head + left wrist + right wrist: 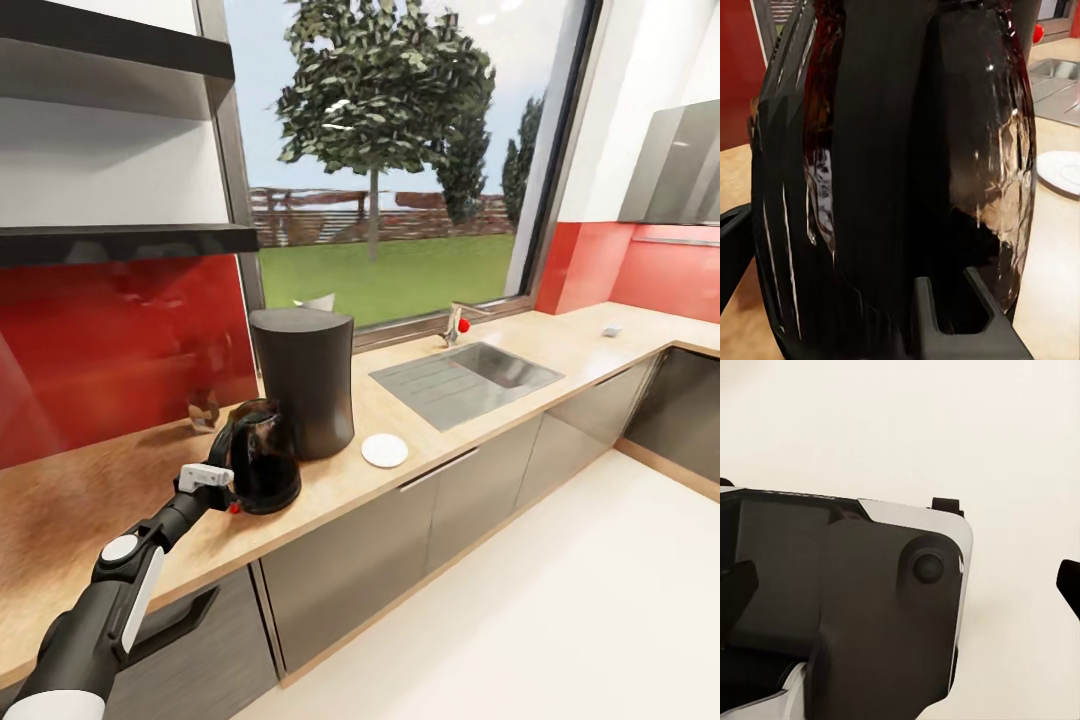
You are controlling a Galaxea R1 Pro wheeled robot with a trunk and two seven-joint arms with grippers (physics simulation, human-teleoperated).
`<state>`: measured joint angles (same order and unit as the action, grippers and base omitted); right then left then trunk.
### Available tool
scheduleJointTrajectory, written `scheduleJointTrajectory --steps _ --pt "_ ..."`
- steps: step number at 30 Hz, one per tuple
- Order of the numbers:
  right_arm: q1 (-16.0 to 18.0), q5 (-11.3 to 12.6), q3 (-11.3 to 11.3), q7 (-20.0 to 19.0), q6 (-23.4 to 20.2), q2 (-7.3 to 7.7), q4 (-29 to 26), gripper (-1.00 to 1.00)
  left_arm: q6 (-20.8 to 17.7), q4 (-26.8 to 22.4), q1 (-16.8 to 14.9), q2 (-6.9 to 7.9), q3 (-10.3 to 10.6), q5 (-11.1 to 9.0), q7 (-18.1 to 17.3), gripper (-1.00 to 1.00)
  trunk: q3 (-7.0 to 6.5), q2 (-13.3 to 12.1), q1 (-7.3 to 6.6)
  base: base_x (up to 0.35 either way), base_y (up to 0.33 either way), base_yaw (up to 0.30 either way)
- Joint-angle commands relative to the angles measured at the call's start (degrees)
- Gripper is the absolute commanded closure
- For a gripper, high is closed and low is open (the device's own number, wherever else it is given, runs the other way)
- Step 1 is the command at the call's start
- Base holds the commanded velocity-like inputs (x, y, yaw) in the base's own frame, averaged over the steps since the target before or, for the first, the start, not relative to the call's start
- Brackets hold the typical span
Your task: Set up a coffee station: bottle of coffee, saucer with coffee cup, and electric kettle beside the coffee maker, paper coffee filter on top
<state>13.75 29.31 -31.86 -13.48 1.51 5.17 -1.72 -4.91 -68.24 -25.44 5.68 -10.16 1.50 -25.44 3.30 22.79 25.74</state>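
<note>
My left gripper [228, 487] sat at the handle of the one kettle [264, 455] on the counter [60, 510]; I couldn't tell whether it pinched. Just right stood one coffee maker [303, 380], then one saucer [384, 451], then one sink [465, 378].

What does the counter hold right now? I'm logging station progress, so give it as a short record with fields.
coffee maker: dark, upright on the counter, under the window
kettle: dark glass, standing on the counter just in front of the coffee maker
left gripper: at the kettle's handle side; grip unclear
saucer: white, on the counter beside the coffee maker, toward the sink; nothing on it
sink: steel, set in the counter
filter: something pale behind the coffee maker's top; cannot tell what
right gripper: dark fingers over pale floor; jaws apart
</note>
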Motion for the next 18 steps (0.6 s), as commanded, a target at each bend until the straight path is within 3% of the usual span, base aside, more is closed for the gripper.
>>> scheduleJointTrajectory --steps 1,14,18 --pt "0.05 0.57 -0.48 -0.23 0.16 0.02 0.05 -1.0 -0.37 -0.04 -0.05 -0.02 -0.12 0.24 -0.4 1.0 0.13 0.13 0.04 0.013 0.0 0.0" --pt "0.05 0.57 -0.55 -0.21 0.18 0.02 0.05 -1.0 0.08 0.2 1.28 -0.05 -0.05 0.26 -0.41 1.0 0.13 0.13 0.04 0.002 0.0 0.0" --pt "0.05 0.57 -0.55 -0.23 0.17 0.02 0.05 -1.0 0.51 2.35 1.35 -0.05 -0.04 0.34 -0.4 1.0 0.13 0.13 0.04 0.0 0.0 0.0"
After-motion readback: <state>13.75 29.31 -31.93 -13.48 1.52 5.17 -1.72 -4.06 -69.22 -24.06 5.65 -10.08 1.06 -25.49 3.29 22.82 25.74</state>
